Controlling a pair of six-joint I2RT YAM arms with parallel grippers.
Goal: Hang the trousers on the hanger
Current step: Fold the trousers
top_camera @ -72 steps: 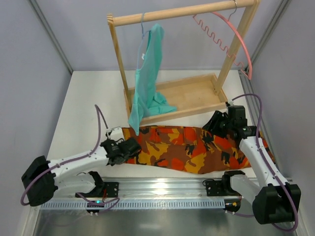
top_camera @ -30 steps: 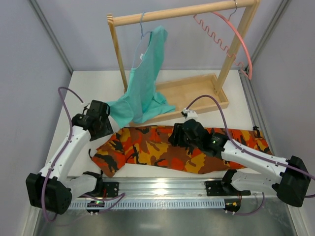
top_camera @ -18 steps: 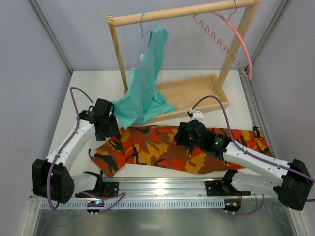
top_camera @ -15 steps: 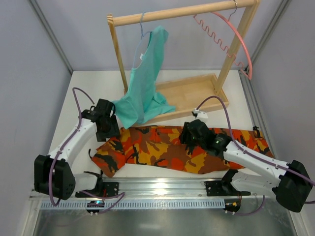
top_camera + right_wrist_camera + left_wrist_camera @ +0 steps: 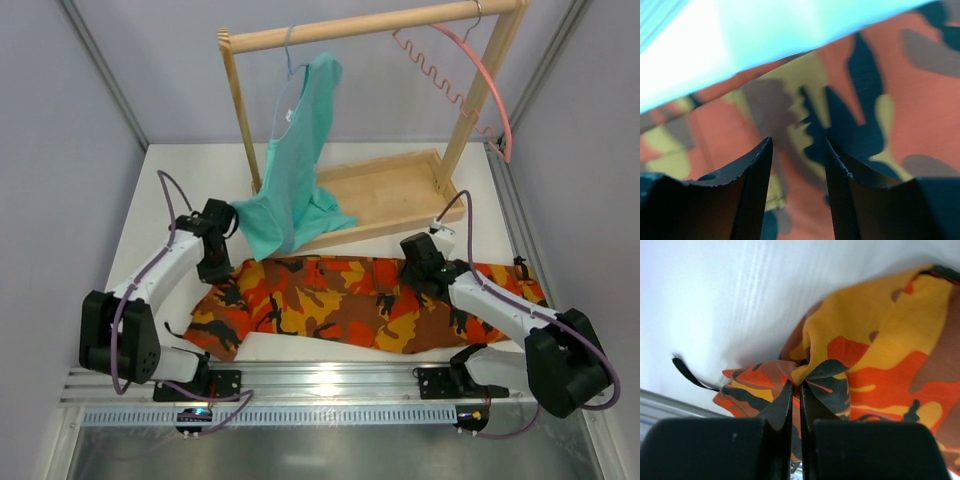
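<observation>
Grasping step: left pincer [image 5: 795,386] nips the trousers [image 5: 340,303], right pincer [image 5: 796,149] gapes above them and should clamp before lifting to the hanger [image 5: 488,80].

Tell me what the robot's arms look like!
Both the left arm and right arm have white tube links with chunky black joints. A thin purple cable loops along each. The left end effector and right end effector have two black, pointed fingers.
</observation>
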